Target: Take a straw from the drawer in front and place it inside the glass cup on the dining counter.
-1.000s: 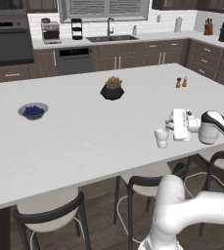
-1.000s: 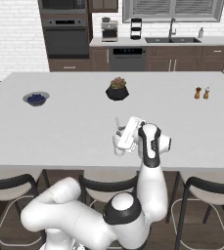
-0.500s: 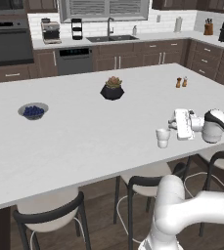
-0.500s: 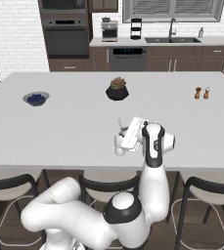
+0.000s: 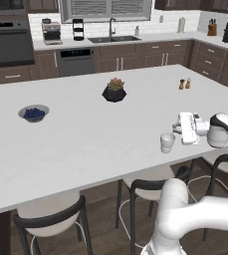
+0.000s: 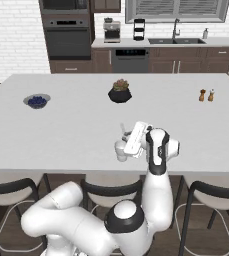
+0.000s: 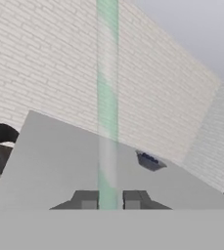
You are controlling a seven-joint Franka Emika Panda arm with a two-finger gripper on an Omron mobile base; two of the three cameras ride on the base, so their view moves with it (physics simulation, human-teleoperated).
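The glass cup [image 5: 167, 142] [image 6: 120, 150] stands on the white dining counter [image 5: 85, 144] [image 6: 61, 135] near its front edge. My gripper [image 5: 177, 128] [image 6: 126, 136] hovers just right of the cup, level with its rim, and points left. It is shut on the straw [image 7: 107, 97], a pale green translucent stick that runs up from between the fingertips [image 7: 86, 200] in the hand view. A thin pale bit of the straw [image 6: 122, 128] shows above the cup. I cannot tell whether its end is inside the cup. The drawer is out of view.
A bowl of blue berries [image 5: 34, 113] [image 6: 37, 101] [image 7: 150, 161] sits far left on the counter. A plant in a dark pot [image 5: 114, 91] [image 6: 120, 92] stands mid-counter, two small shakers [image 5: 184, 83] [image 6: 206, 95] to the right. Stools [image 5: 150, 187] line the front edge.
The hand with the straw has edged very slightly to the right beside the cup. The cup has shifted slightly too, and everything else on the counter stays put.
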